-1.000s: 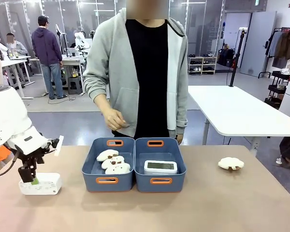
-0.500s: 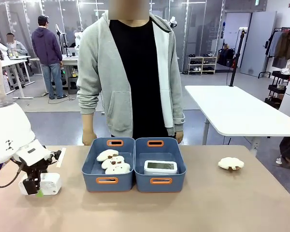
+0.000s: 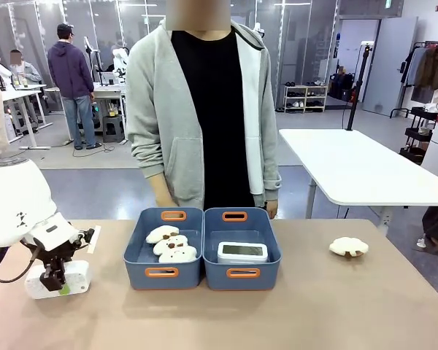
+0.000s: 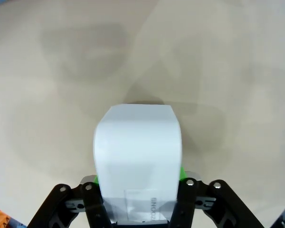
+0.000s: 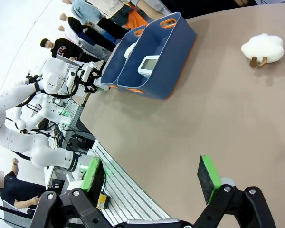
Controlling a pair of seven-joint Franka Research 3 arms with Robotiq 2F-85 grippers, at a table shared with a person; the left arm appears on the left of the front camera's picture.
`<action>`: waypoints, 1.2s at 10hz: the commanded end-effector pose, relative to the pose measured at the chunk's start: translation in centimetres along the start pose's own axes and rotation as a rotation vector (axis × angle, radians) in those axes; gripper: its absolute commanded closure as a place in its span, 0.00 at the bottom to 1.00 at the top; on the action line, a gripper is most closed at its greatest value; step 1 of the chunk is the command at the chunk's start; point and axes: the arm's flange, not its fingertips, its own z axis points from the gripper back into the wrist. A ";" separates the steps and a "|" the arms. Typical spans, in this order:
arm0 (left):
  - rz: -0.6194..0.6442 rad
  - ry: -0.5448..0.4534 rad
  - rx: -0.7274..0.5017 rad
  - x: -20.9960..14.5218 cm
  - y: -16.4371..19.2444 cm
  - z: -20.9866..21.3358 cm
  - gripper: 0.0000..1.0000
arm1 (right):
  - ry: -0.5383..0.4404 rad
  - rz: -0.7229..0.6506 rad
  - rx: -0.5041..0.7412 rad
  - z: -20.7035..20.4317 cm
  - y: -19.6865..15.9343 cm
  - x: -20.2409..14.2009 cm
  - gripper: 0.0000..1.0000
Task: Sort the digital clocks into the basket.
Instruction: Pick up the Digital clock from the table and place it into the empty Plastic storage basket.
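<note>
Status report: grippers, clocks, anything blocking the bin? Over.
Left gripper shut on white rounded plastic clock, far left. Right gripper open, empty. Other white clock, grey display, lies in right dark blue plastic basket. Twin basket holding cream plush toys sits between.

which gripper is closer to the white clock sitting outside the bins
Left. The left gripper is shut on the clock at the left end of the table; the right gripper hangs open over bare table, well off on the far side of the two bins.

Smooth white plastic clock [image 4: 137, 142], matt blue plastic basket [image 3: 217, 277], fluffy plush toy [image 3: 348, 246], matt tan tabletop [image 3: 314, 313].
</note>
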 end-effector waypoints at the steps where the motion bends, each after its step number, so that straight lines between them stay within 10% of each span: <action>1: 0.027 0.005 0.001 0.2 0.6 0.4 1.00 | -0.012 0.009 0.002 0.0 0.2 0.1 0.00; 4: 0.102 -0.081 0.104 5.0 0.1 9.9 1.00 | -0.012 0.009 0.002 0.0 0.2 0.1 0.00; 6: -0.008 -0.134 0.210 15.0 1.5 17.8 1.00 | -0.012 0.009 0.002 0.0 0.2 0.1 0.00; 12: -0.011 -0.240 0.098 35.9 3.1 16.4 1.00 | -0.012 0.009 0.002 0.0 0.2 0.1 0.00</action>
